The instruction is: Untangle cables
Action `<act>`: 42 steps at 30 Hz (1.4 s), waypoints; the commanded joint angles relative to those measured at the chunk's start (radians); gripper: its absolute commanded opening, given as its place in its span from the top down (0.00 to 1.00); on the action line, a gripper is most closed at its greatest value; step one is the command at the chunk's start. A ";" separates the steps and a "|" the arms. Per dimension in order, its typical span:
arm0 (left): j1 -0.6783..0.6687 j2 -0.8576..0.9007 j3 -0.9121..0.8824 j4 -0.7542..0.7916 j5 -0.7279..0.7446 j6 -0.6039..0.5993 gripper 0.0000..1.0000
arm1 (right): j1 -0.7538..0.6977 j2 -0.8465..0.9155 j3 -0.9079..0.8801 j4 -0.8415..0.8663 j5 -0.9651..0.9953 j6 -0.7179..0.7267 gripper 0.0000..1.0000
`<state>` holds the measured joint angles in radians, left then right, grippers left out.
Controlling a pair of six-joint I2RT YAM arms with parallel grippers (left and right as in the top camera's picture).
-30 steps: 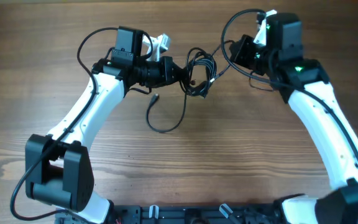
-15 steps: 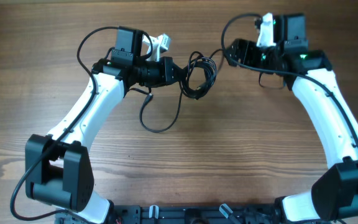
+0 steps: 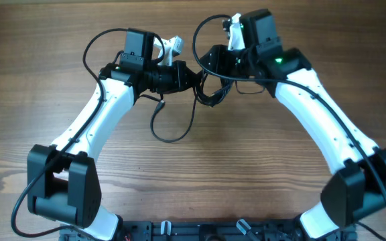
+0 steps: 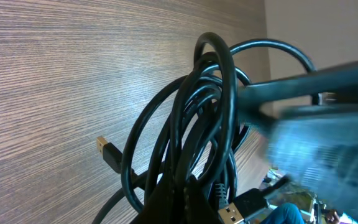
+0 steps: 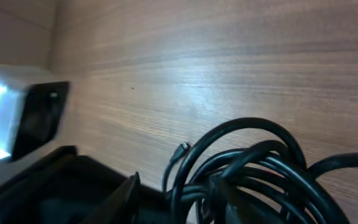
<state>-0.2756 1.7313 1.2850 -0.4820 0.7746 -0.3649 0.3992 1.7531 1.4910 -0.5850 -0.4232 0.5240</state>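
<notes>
The cables (image 3: 211, 86) are a knotted bundle of thin black cords at the table's far middle. One loose strand (image 3: 171, 138) loops toward me from it. My left gripper (image 3: 194, 79) is shut on the bundle's left side. In the left wrist view the bundle (image 4: 210, 112) rises out of the shut fingers (image 4: 182, 206), with a USB plug (image 4: 233, 213) beside them. My right gripper (image 3: 214, 61) is at the bundle's far right side. In the right wrist view its fingers (image 5: 179, 196) are apart with strands of the bundle (image 5: 260, 158) between them.
The wooden table (image 3: 280, 187) carries only the cables. My left arm (image 3: 96, 117) and right arm (image 3: 320, 120) slant in from both sides. A small gold plug (image 4: 105, 150) is on a cord of the bundle. The left arm's wrist (image 5: 17, 118) is close to the right gripper.
My right gripper has swung left from the far right to the bundle. The bundle has tightened, and the loose loop shifted slightly left. My left gripper has stayed put.
</notes>
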 commanded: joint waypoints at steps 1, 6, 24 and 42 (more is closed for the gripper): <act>0.002 -0.011 0.011 0.007 0.013 -0.010 0.96 | 0.027 0.073 -0.007 0.007 -0.023 0.010 0.62; 0.002 -0.011 0.011 0.007 0.013 -0.010 0.96 | 0.047 0.097 -0.008 0.016 -0.027 0.006 0.61; 0.002 -0.011 0.011 0.007 0.009 -0.035 0.96 | 0.036 0.085 0.002 0.048 0.045 0.007 0.96; 0.002 -0.011 0.011 -0.001 -0.002 -0.035 0.96 | -0.418 -0.125 0.001 0.309 -0.365 0.322 0.96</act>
<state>-0.2760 1.7344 1.3003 -0.4526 0.7921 -0.4019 0.0334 1.6432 1.4773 -0.3622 -0.8131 0.7166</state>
